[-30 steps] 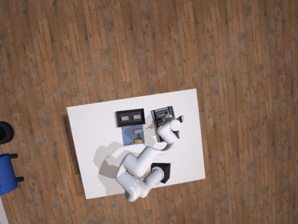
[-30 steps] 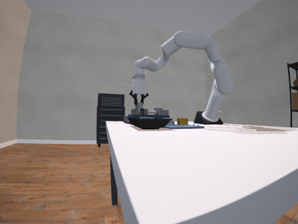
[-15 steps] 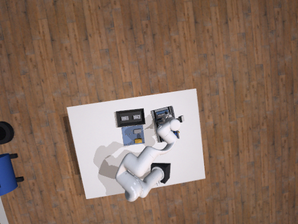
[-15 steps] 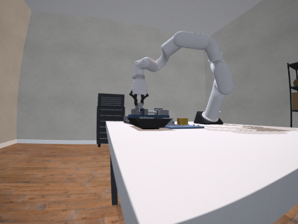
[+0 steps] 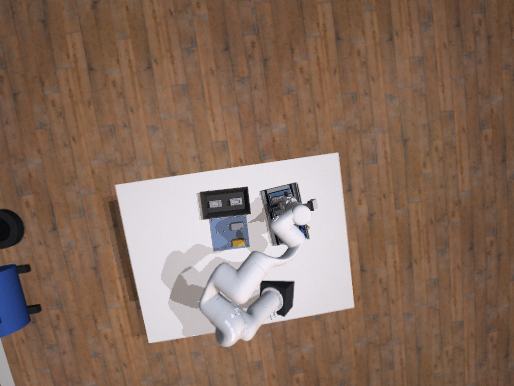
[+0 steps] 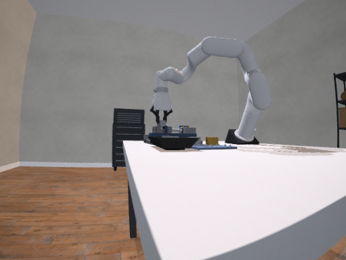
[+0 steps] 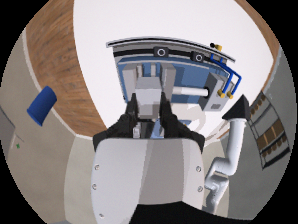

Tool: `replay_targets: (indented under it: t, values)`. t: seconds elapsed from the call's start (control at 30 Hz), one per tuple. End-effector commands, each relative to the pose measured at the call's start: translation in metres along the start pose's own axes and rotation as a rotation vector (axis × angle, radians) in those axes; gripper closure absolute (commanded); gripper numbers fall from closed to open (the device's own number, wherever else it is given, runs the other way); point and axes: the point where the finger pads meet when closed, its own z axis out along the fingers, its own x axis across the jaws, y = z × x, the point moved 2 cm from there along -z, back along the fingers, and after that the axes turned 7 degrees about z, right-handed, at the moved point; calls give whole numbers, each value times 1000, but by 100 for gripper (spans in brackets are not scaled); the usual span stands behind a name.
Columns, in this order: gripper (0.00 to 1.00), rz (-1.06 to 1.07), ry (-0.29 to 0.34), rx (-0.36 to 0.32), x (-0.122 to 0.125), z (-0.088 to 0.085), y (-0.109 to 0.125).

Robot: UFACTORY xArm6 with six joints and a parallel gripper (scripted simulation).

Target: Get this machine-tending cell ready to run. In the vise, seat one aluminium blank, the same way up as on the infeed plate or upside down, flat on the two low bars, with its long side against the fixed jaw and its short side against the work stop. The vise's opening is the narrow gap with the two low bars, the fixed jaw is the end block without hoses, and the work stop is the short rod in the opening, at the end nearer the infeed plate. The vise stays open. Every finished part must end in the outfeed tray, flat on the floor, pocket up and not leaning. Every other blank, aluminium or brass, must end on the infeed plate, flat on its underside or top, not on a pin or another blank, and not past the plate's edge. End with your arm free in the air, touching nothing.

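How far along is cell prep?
Done: two finished parts lie in the outfeed tray; a brass blank and a grey blank sit on the infeed plate. In hand: the gripper is shut on an aluminium blank over the vise. Left: seat it, retreat.

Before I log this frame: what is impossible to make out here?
- Vise opening, top view: arm covers it.
- Grey block in the end effector, wrist view: its seating is hidden by the fingers.
- Parts in the outfeed tray, exterior view: rim hides them.
- Work stop: too small anywhere.

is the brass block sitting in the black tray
No, the brass block lies on the blue plate, while the black tray holds two grey parts.
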Motion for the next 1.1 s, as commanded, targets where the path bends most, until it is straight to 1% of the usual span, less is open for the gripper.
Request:
replay_targets:
  t: [0.0,1.07]
  values:
    - [100,-1,-4,2,-1,0,0]
    - [100,-1,-4,2,-1,9,0]
